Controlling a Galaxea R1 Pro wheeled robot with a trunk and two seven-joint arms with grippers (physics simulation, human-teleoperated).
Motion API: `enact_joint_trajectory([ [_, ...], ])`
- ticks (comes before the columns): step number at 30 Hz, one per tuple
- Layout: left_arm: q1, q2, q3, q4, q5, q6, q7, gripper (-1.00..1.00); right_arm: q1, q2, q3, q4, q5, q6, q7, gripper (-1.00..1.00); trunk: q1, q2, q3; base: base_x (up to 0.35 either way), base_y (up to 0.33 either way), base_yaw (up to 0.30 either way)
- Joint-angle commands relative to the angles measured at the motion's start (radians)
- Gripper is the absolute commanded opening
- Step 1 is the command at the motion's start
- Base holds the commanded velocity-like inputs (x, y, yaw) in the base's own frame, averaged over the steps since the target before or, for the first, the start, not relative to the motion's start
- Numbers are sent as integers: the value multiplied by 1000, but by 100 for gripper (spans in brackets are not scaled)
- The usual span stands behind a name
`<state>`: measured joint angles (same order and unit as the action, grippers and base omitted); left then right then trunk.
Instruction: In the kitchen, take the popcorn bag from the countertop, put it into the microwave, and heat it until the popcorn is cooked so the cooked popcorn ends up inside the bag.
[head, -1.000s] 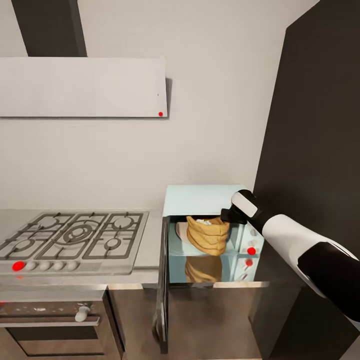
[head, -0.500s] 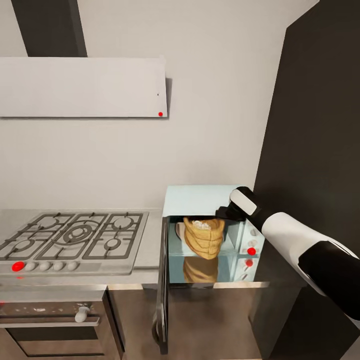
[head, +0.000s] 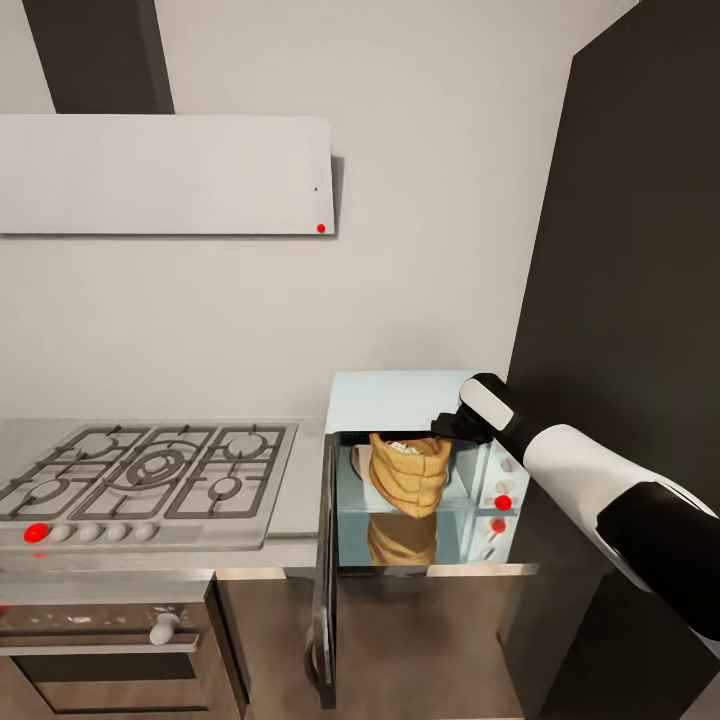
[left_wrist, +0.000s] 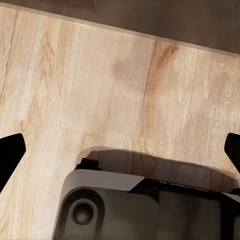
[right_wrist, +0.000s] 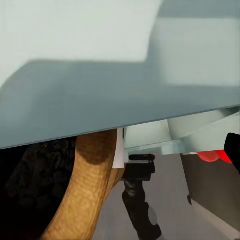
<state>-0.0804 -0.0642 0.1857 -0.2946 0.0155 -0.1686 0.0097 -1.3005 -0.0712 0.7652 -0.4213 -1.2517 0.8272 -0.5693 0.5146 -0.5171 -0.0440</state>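
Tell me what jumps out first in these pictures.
The crumpled orange-tan paper popcorn bag stands inside the open pale mint-blue microwave, whose door hangs swung out leftward. The right claw is open beside the bag's rolled rim. Left of the microwave lies a grey gas hob with black grates.

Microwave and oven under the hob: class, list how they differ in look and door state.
The microwave is a pale mint-blue box; the oven is dark-fronted. The microwave's door hangs open, with the popcorn bag in its cavity; the oven's door is closed. Both have glass-fronted doors.
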Motion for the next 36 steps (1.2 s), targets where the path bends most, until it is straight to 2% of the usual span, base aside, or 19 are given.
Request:
enact_joint_trajectory([
  [1, -1, 0, 1, 1, 1, -3, 1, 100, -2, -1, 0, -7, -6, -43, -4, 100, 1, -2, -2, 0, 0, 0],
  [36, -1, 0, 1, 1, 1, -3, 1, 100, -15, 1, -6, -20, -7, -38, -4, 100, 1, -2, -2, -58, 0, 0],
])
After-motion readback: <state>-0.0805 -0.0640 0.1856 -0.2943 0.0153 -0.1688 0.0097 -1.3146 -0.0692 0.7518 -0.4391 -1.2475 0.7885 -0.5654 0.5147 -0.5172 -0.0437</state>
